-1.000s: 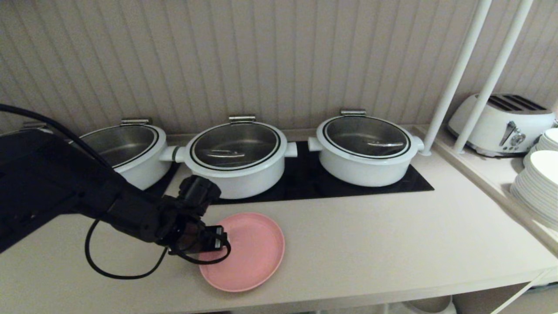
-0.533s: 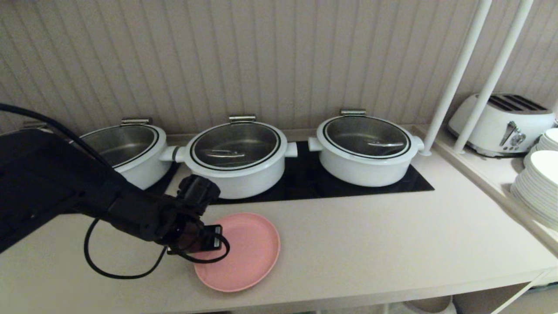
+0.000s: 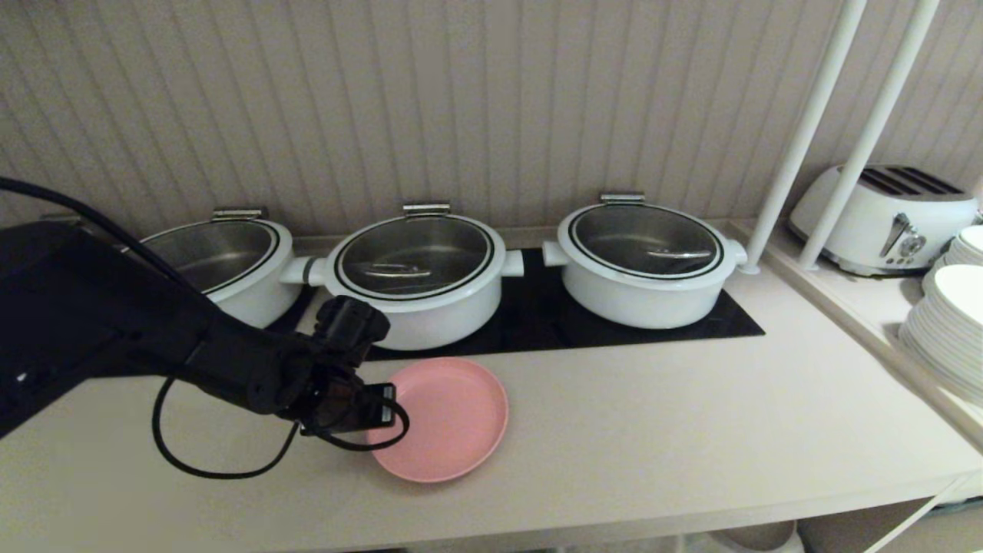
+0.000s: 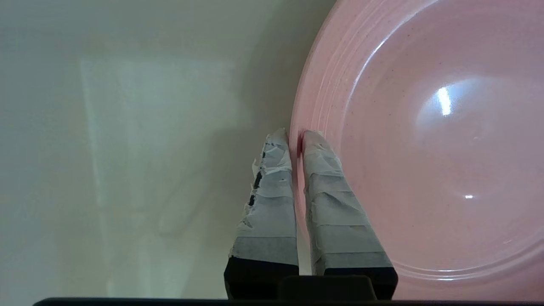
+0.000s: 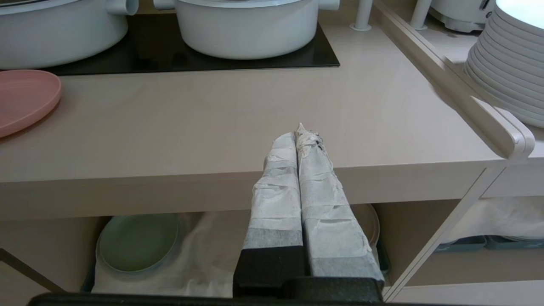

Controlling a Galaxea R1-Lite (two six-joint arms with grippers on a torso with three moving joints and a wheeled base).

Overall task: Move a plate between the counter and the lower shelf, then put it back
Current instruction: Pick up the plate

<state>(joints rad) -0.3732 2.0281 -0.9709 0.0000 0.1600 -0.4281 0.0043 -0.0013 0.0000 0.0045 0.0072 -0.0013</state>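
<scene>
The pink plate (image 3: 453,418) hangs just above the beige counter (image 3: 660,445), in front of the middle pot, with a shadow under it. My left gripper (image 3: 388,415) is shut on the plate's left rim. In the left wrist view one taped finger lies inside the rim of the plate (image 4: 425,148) and the other outside, at the left gripper (image 4: 295,136). My right gripper (image 5: 302,131) is shut and empty, parked in front of the counter (image 5: 212,119) edge. Below it the lower shelf (image 5: 204,255) shows its white cloth. The plate (image 5: 21,97) also shows at that view's far side.
Three white pots (image 3: 418,280) with glass lids stand on the black hob (image 3: 553,322) behind the plate. A toaster (image 3: 883,219), a stack of white plates (image 3: 948,326) and two white posts (image 3: 799,138) are at the right. A green plate (image 5: 138,242) and a grey-brown plate (image 5: 370,221) lie on the lower shelf.
The left gripper closed on the plate's rim. The plate then came up off the counter and shifted slightly toward the pots and to the right. The right arm stayed still.
</scene>
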